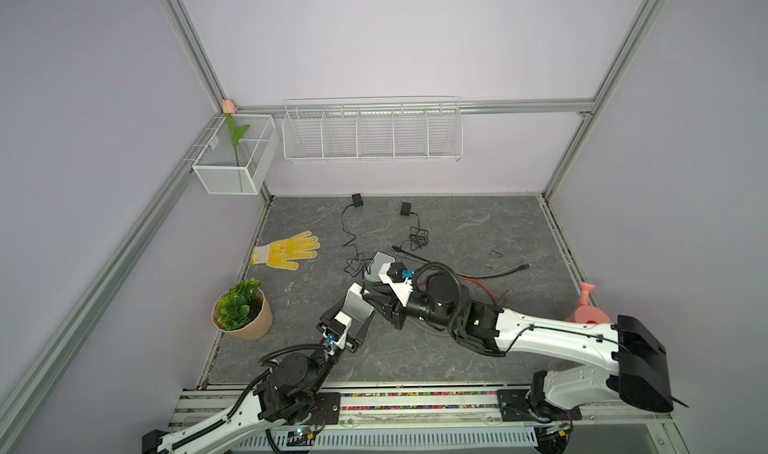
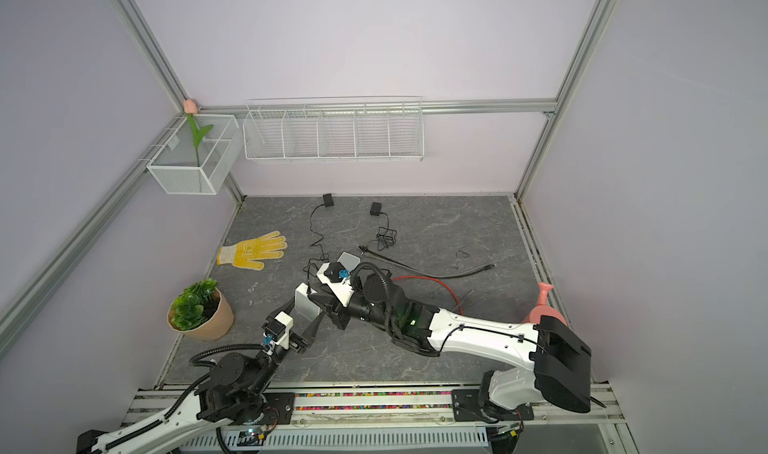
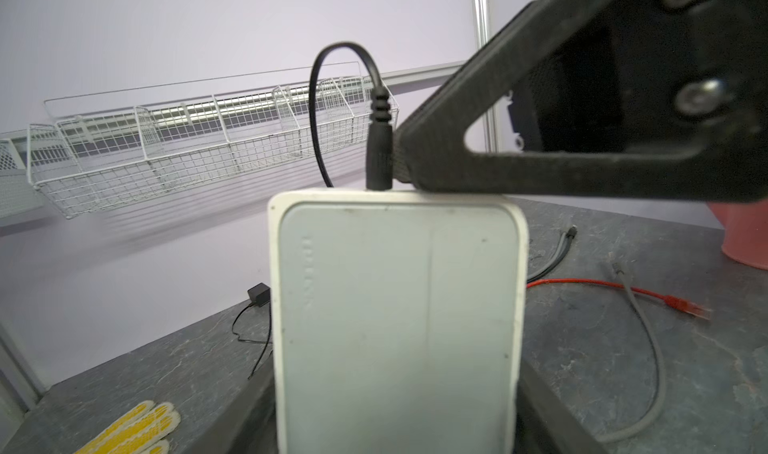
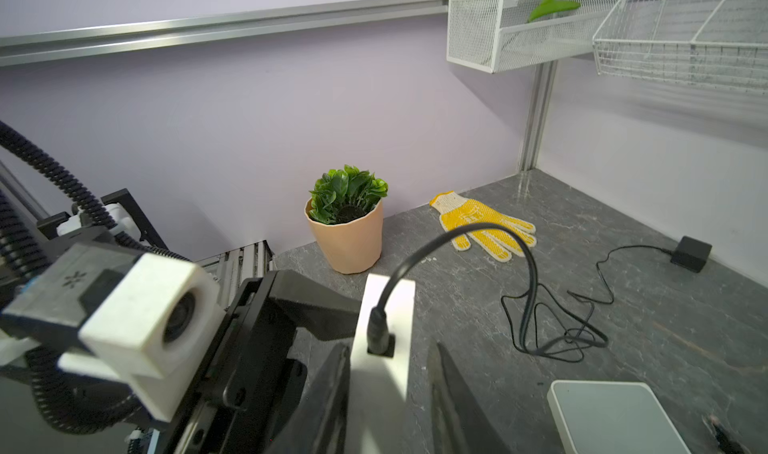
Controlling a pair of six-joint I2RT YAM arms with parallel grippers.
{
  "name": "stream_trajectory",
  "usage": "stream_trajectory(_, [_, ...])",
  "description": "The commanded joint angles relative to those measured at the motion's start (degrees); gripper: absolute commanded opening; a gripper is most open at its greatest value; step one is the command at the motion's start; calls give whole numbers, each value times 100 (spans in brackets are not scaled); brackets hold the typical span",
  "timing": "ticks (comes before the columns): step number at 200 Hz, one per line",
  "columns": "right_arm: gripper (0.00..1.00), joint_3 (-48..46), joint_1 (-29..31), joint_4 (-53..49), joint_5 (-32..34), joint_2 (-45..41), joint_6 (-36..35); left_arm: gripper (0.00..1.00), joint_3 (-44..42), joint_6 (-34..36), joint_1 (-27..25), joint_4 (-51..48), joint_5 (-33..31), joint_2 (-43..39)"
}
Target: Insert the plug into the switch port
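Left wrist view: the switch (image 3: pixel 395 315), probably a light, rigid box, white with a smooth grey face, is held off the worktop (image 3: pixel 623 348), its sides clamped in the left gripper (image 1: pixel 352 315). The right gripper (image 4: pixel 387 350) stands part open, jaws either side of the plug (image 3: pixel 379 149), not pinching it. The plug is a small, stiff black barrel, apparently seated in the top-edge port. Grip its body, not the limp cord (image 3: pixel 316 111).

Your top views look down from high at the front, taking in the whole table (image 1: pixel 395 360). Left wrist view sits close against the switch (image 3: pixel 395 315), facing the rack (image 3: pixel 166 153). Right wrist view looks toward the plant (image 4: pixel 347 198). Both wrist views share switch and glove (image 3: pixel 137 427).
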Motion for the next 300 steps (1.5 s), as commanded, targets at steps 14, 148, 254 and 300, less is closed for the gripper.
stream_trajectory(14, [44, -49, 101, -2143, -259, -222, -285, 0, 690, -197, -12, 976, -1194, 101])
stream_trajectory(148, [48, 38, -1424, -3676, -104, -565, -150, 0, 2388, -4350, 2698, -2531, 1246, 4323])
stream_trajectory(254, [32, 958, -1518, -3863, -699, 2097, -551, 0, 2311, -4977, 2757, -2142, 1992, 6235])
stream_trajectory(300, [34, 1119, -1451, -3893, -457, 2657, -482, 3, 2417, -5061, 2756, -2319, 2167, 6504])
